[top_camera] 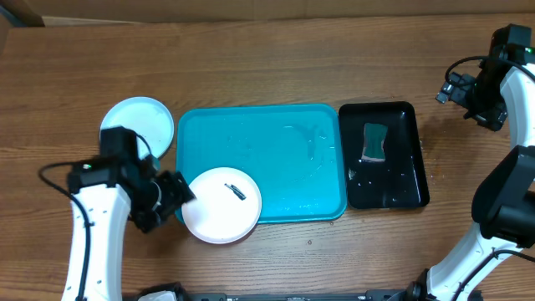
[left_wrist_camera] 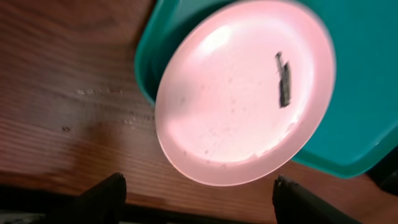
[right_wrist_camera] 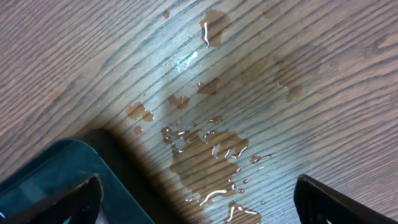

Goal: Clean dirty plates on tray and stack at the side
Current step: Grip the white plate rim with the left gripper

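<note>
A white plate with a small dark smear sits on the front-left corner of the turquoise tray and hangs over its rim. In the left wrist view this plate looks pinkish, with the smear on it and the tray behind. My left gripper is open and empty, just left of the plate and apart from it. A pale blue plate lies on the table left of the tray. The yellow-green rimmed plate is out of view. My right gripper is open and empty over wet wood.
A black tray holding a green sponge stands right of the turquoise tray; its corner shows in the right wrist view. A water puddle lies on the table beside it. The turquoise tray's surface is wet.
</note>
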